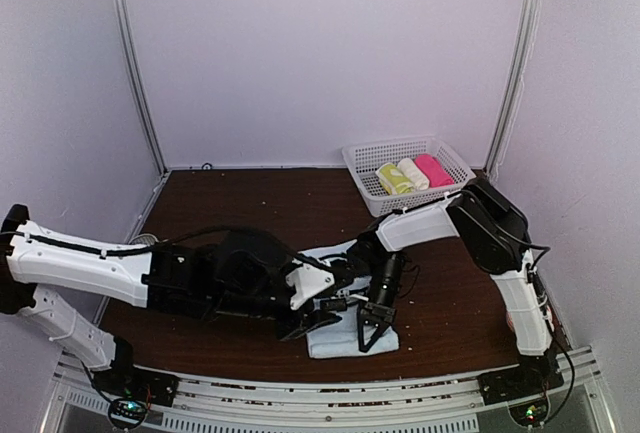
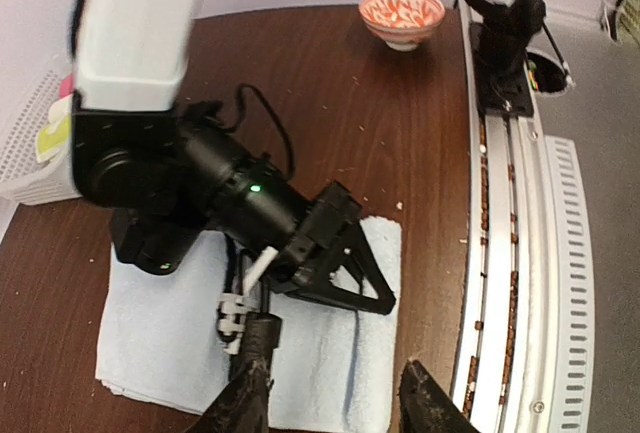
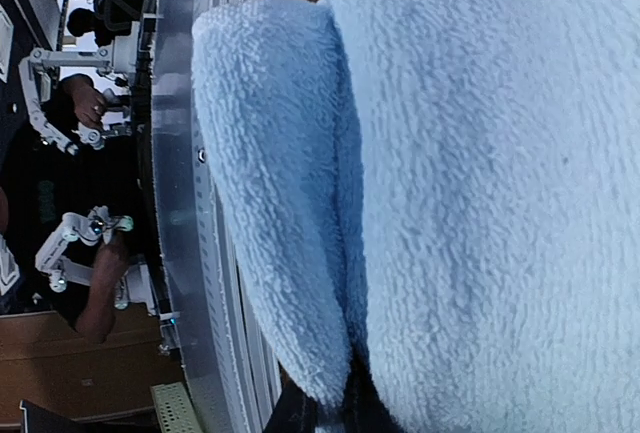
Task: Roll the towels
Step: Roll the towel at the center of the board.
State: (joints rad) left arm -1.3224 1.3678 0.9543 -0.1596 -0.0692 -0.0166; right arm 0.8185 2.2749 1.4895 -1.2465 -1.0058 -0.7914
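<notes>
**Well, both tools meet over the blue towel**

Right now the pale blue towel [image 1: 338, 343] lies flat on the dark surface [image 1: 250, 203], directly under both tools. The right tool [image 1: 370, 338] slants down, its tips pushed into the cloth close to the towel's near edge. From the left wrist view that right tool [image 2: 345, 293] sits just ahead of the left one, black fingers against the blue pile [image 2: 150, 333]. I cannot tell whether it is clamped on cloth or only resting there. Its own camera is swamped by terry [image 3: 480, 203]. A thick fold of the edge bulges up on one side and a sliver of dark finger shows at the bottom.

The left tool [image 2: 338, 353] hangs released, fingers [image 2: 250, 393] partly open with nothing between them, low over the near part of the towel. From above it [image 1: 305, 325] sits just beside the right tool, on the side away from the basket.

Well beyond the right tool stands the white basket [image 1: 400, 143]. The yellow-green towel [image 1: 393, 180] lies rolled inside it, touching a cream roll [image 1: 413, 174], with a pink roll [image 1: 433, 170] next along. A red-patterned bowl [image 2: 402, 13] sits far ahead of the left tool.
</notes>
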